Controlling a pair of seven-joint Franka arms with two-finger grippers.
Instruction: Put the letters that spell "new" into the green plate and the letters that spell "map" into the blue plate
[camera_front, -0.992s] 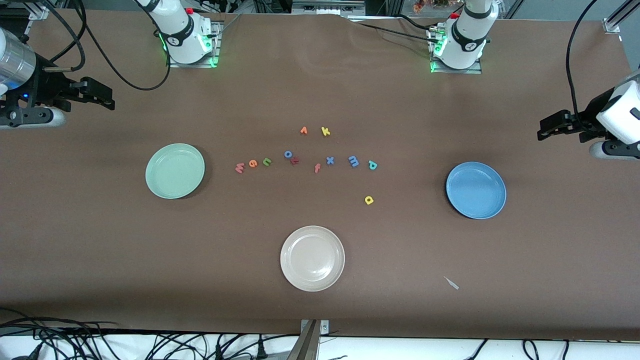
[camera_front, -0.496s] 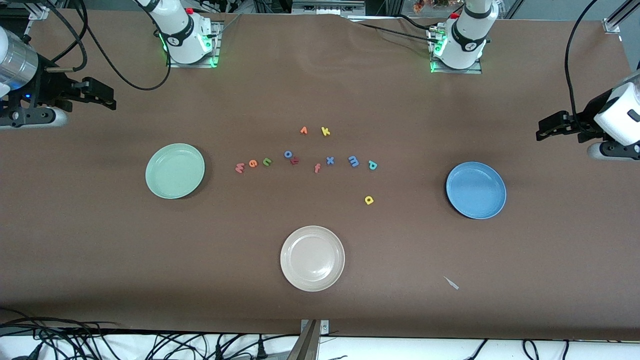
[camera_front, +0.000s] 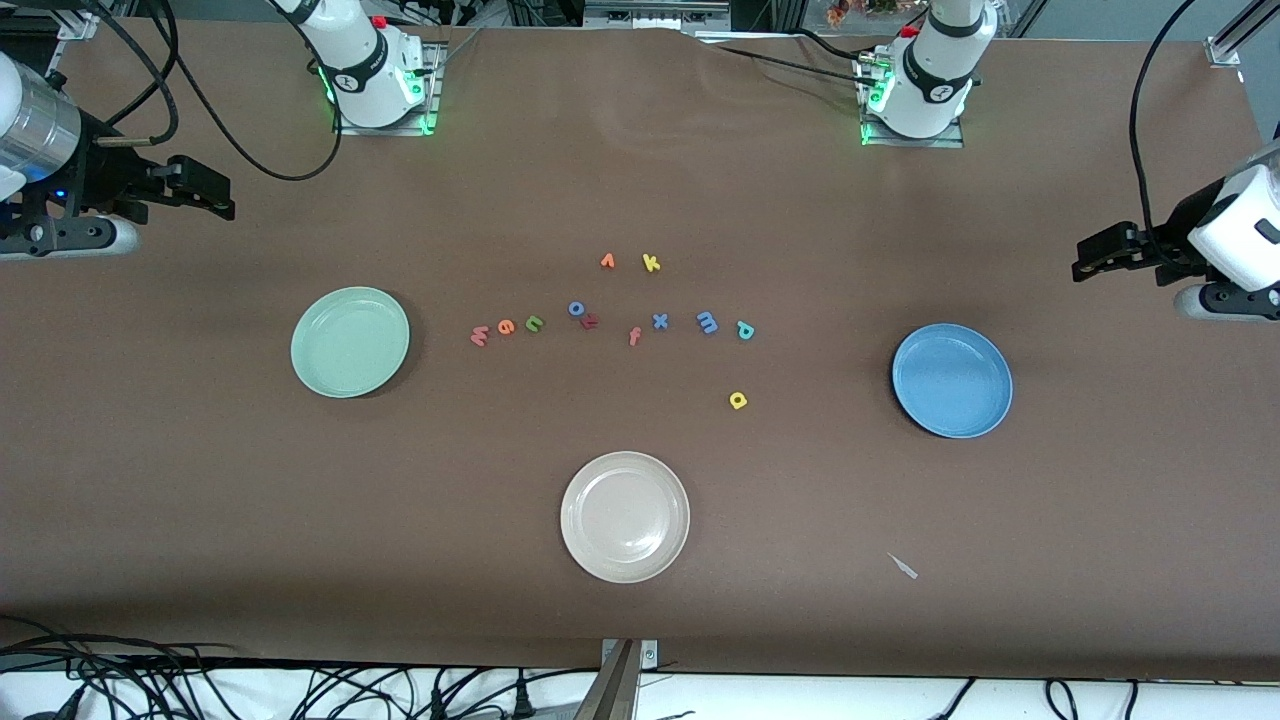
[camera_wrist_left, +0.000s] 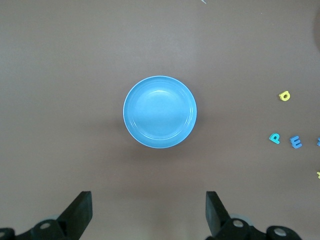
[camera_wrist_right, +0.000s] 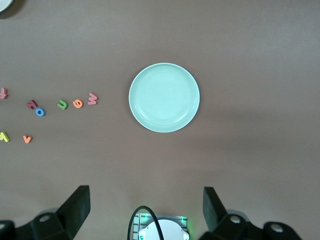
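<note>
Green plate (camera_front: 350, 342), blue plate (camera_front: 952, 380) unfilled

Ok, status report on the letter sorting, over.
Left gripper and right gripper both open, waiting at the table ends. Green plate and blue plate hold nothing; letters lie between them. Nothing in the way.

The cream-beige plate (camera_wrist_right: 4, 5) is cut off at the right wrist view's edge (about eleven o'clock). The dark red letter (camera_front: 590, 321) is too small to read.
</note>
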